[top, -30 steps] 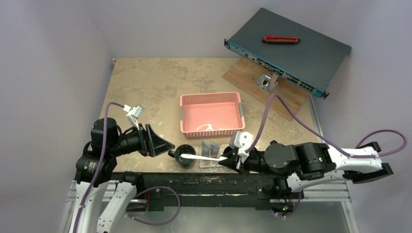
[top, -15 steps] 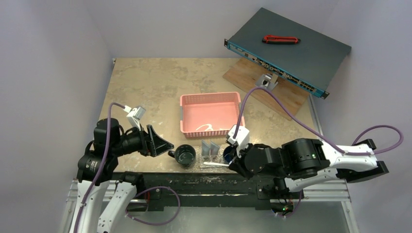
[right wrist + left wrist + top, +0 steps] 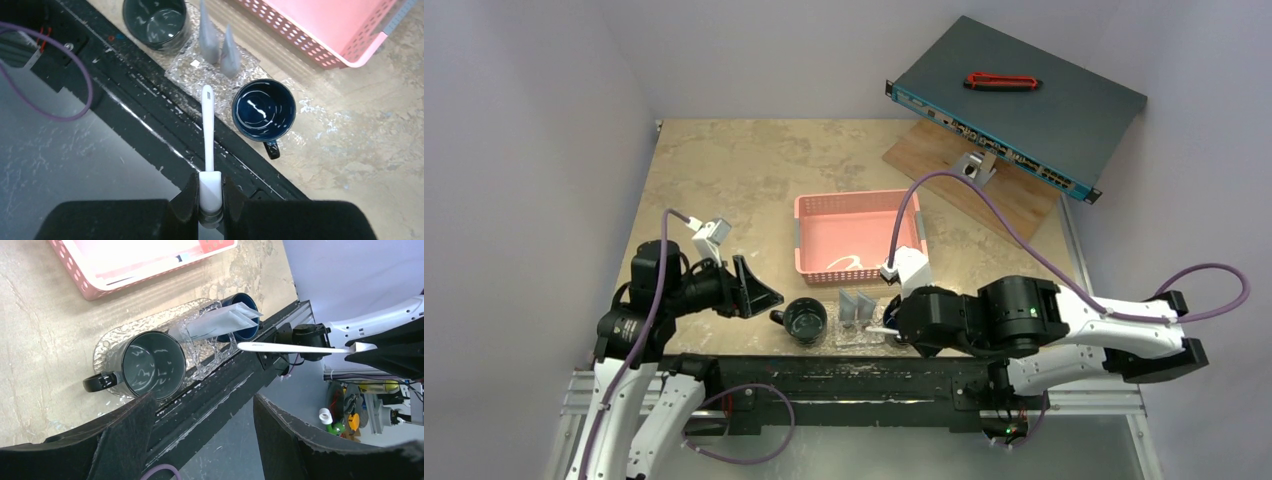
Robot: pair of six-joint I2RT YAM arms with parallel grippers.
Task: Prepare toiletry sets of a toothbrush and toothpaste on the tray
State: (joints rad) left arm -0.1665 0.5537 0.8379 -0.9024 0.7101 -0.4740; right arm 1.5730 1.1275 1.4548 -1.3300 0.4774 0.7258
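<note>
**White toothbrush held at the tray's near edge**

A mottled tan table [image 3: 724,170] stands between pale lilac walls [image 3: 534,120]. At lower centre, the clear tray [image 3: 190,75] carries two toothpaste tubes [image 3: 209,37], with two mugs [image 3: 263,110] alongside. One pink basket [image 3: 800,240] sits behind it. The right gripper [image 3: 210,197] pinches the single toothbrush [image 3: 207,125]. The left gripper [image 3: 202,405] gapes wide and empty.

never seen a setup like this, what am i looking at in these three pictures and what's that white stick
Two robot arms are bolted to a table edge. One picture looks down from above; the other two come from cameras on each arm's wrist. On the table sit a pink basket and a clear tray carrying a black mug, a blue mug and two toothpaste tubes between them. The white stick is a toothbrush, pinched by the right gripper. The left gripper is open, holding nothing.
</note>
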